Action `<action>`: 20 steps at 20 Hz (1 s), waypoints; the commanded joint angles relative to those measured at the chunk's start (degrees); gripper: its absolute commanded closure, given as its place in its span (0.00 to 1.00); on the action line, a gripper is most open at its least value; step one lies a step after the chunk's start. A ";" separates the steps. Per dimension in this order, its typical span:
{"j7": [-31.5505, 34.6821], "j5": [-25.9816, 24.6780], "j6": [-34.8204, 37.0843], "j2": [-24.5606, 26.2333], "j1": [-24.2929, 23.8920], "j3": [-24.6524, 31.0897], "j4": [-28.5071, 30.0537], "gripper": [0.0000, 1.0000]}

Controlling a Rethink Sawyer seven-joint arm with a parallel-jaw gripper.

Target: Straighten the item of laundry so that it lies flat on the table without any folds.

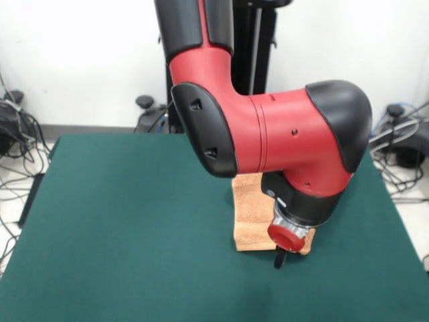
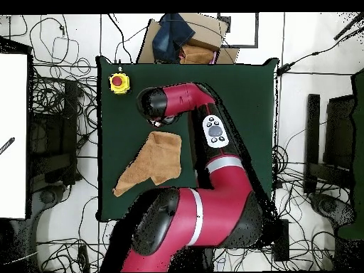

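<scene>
The peach-orange towel [image 2: 151,163] lies on the dark green table [image 2: 242,99], left of the arm in the overhead view. It is not square: one side is folded over and a corner points out toward the table's edge. In the front view the towel [image 1: 253,218] shows right of centre, largely hidden behind the red arm. My gripper [image 1: 279,258] hangs below the red wrist cap, right over the towel's near edge. In the overhead view my gripper [image 2: 156,125] sits at the towel's top edge. Its state is hidden by the wrist.
A yellow box with a red button [image 2: 119,83] stands on a table corner. A cardboard box with a blue cloth [image 2: 186,35] lies beyond the table's edge. Cables [image 1: 17,147] cover the floor around the table. The arm's bulk [image 2: 206,213] spans the table's base side.
</scene>
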 commanded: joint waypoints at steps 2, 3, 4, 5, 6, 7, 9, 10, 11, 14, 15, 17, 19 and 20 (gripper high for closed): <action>-11.09 -2.46 6.25 2.80 1.09 2.29 -2.24 0.00; -10.93 -2.48 6.68 2.95 1.44 2.13 -2.54 0.00; -10.99 -2.51 6.93 3.21 1.55 2.02 -2.86 0.00; -10.35 -2.37 7.27 3.04 2.23 2.01 -3.02 0.00; -10.28 -2.38 7.50 3.11 2.38 1.91 -3.32 0.00; -10.43 -2.46 7.78 3.40 2.33 1.79 -3.74 0.00; -10.54 -2.57 8.26 3.86 2.37 1.61 -4.42 0.00; -10.49 -2.60 8.46 4.04 2.46 1.56 -4.68 0.00; -10.37 -2.63 8.71 4.24 2.64 1.51 -4.90 0.00; -10.47 -2.62 9.68 4.64 2.74 1.41 -5.75 0.00; -10.45 -2.60 9.95 4.80 2.77 1.39 -6.07 0.00; -10.53 -2.68 10.34 5.04 2.95 1.36 -6.62 0.00; -10.63 -2.67 10.48 5.25 2.93 1.42 -7.06 0.00; -10.78 -2.72 10.62 5.53 2.94 1.46 -7.67 0.00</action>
